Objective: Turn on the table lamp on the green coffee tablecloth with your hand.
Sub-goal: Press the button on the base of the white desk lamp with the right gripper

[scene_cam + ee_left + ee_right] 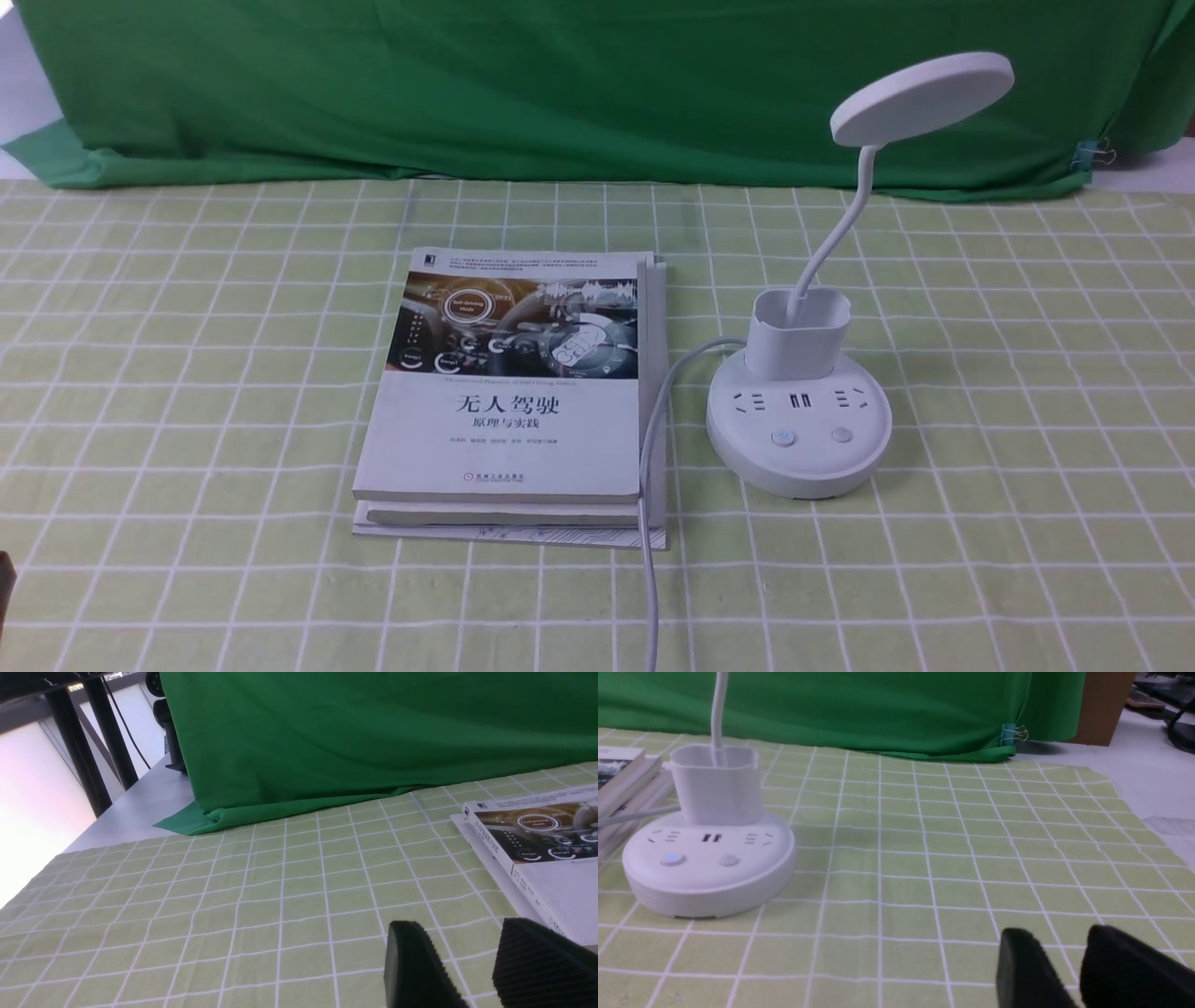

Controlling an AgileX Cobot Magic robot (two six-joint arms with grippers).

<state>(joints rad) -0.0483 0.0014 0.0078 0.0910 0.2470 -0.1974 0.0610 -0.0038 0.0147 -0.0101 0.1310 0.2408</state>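
Upright on the green coffee tablecloth (1027,523), right of centre in the front view: the table lamp (798,373). Round base (794,467) flat on the cloth, cup holder (801,327) on top of it, thin neck (831,238) rising out of the cup and bending rightward to a tilted disc head (922,96) in front of the dark green backdrop (467,84). On the base's near slope, two round buttons side by side: left button (782,437) and right button (841,434). In the right wrist view, a blue glow on the button nearer the books, the other plain white. Just left of the lamp and apart from the base, a stack of books (513,373) lying flat, cover up. From the base's left side, a white cord (647,448) curving over the stack's right edge and on toward the near edge of the tabletop (1162,173). Left gripper (460,933) low over bare cloth, fingers apart with grid squares showing between them, clamped on nothing, a corner of the books close by. Right gripper (1059,938) likewise spread and empty above the cloth, well apart from the lamp base. At the backdrop's far corner, a small binder clip (1013,733).
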